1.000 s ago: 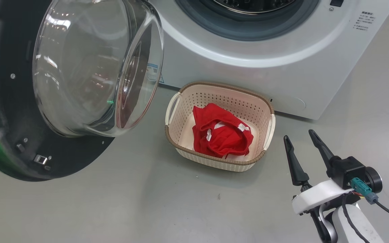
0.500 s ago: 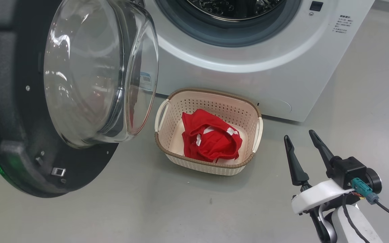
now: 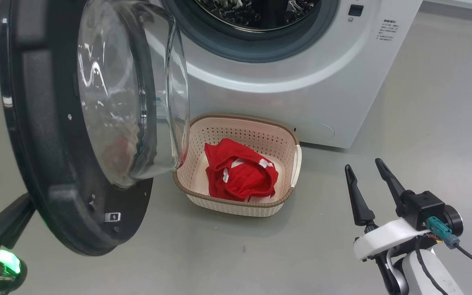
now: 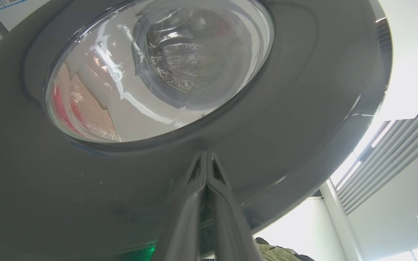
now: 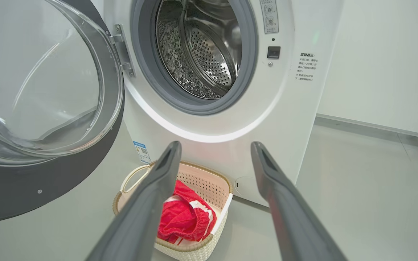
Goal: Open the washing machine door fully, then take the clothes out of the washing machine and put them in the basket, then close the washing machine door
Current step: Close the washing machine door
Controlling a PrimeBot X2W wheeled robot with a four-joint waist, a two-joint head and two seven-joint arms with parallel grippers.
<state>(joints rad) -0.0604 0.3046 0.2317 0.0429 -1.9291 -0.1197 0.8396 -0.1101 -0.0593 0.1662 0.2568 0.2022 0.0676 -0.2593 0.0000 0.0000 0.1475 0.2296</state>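
Door (image 3: pixel 43 135) standing ajar, pinched-together left claw (image 4: pixel 206 156) pressing against it.
Tips may be slipping off the gloss; right claw (image 3: pixel 362 164) idling wide.

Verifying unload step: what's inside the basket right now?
One crumpled red garment with white trim lies in the basket. Whatever is beneath it is covered, and in the head view the washing machine door hides the basket's left end.

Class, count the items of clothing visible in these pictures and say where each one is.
1. A red garment lies bunched in the basket in front of the washing machine. The visible part of the drum holds none; more could be hidden under the red one.
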